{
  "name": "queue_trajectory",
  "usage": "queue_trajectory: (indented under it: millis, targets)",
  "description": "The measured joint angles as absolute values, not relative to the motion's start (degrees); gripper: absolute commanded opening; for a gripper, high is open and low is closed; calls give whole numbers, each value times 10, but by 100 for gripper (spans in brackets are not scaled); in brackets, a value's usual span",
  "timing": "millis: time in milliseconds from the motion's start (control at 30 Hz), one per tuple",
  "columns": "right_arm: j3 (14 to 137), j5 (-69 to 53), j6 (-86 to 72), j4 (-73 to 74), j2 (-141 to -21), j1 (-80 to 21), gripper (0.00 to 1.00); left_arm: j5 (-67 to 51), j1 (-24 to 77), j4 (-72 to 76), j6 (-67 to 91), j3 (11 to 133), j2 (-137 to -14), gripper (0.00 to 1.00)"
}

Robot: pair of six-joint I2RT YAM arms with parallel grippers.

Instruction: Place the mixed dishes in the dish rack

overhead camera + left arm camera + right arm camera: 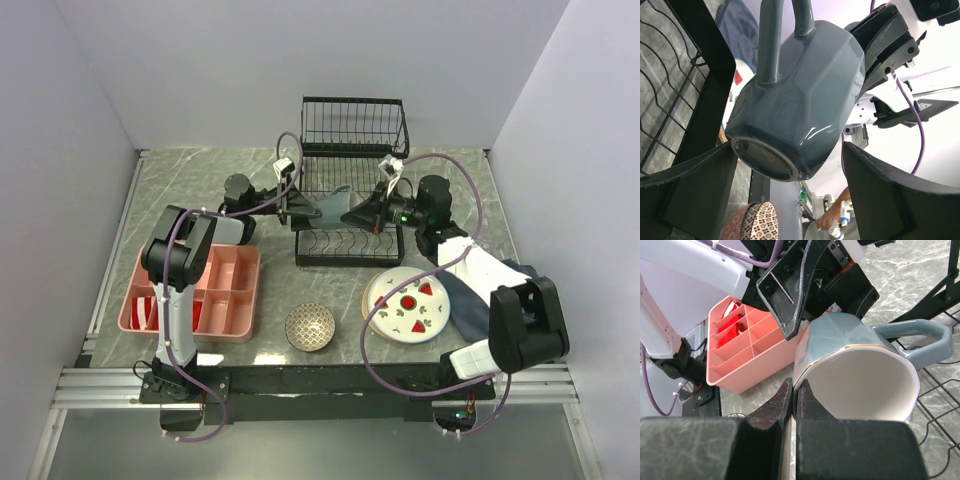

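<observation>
Blue-grey glazed mug [855,365], white inside, thin gold line at rim. Black wire dish rack [352,180]. Pink compartment tray [225,290] with red pieces. White plate [408,304], red watermelon slices. Pinkish-brown patterned bowl [310,327]. Dark blue-grey cloth [480,300]. Grey marbled table [190,180].

Glossy grey-blue ceramic mug [800,105] with smooth white glazed interior and thin gold rim. Matt black wire dish rack [352,180]. Smooth pink plastic compartment tray [225,290]. Polished grey marble-patterned table [190,185].
</observation>
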State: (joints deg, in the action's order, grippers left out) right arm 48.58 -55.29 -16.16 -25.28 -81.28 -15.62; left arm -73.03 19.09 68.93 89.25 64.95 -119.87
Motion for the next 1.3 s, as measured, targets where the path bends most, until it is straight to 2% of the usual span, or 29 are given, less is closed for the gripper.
queue_trajectory:
  millis: [233,433,500,533,600,667,767,967,1300]
  targets:
    - [480,-554,-198,-307,-839,-154,3,-721,182,673,892,649,-1200,65]
    - [473,-552,-187,-313,-846,-153,11,-718,181,655,872,649,-1200,60]
    - [468,-552,-173,-308,-846,-153,11,-716,181,652,854,649,-1200,58]
    - [465,-553,-163,-304,-846,-154,6,-715,181,650,844,649,-1200,58]
    - [462,-554,-145,-297,-848,-153,0,-713,181,643,826,649,-1200,66]
    - [461,-558,-126,-291,-851,-154,0,-710,181,638,813,649,-1200,79]
    - [461,-570,-105,-288,-857,-153,0,-704,180,634,806,649,-1200,93]
    - [451,-591,-140,-322,-870,-151,0,-706,180,627,818,649,-1200,100]
    - [450,-594,-193,-360,-869,-155,0,-720,185,643,868,665,-1207,98]
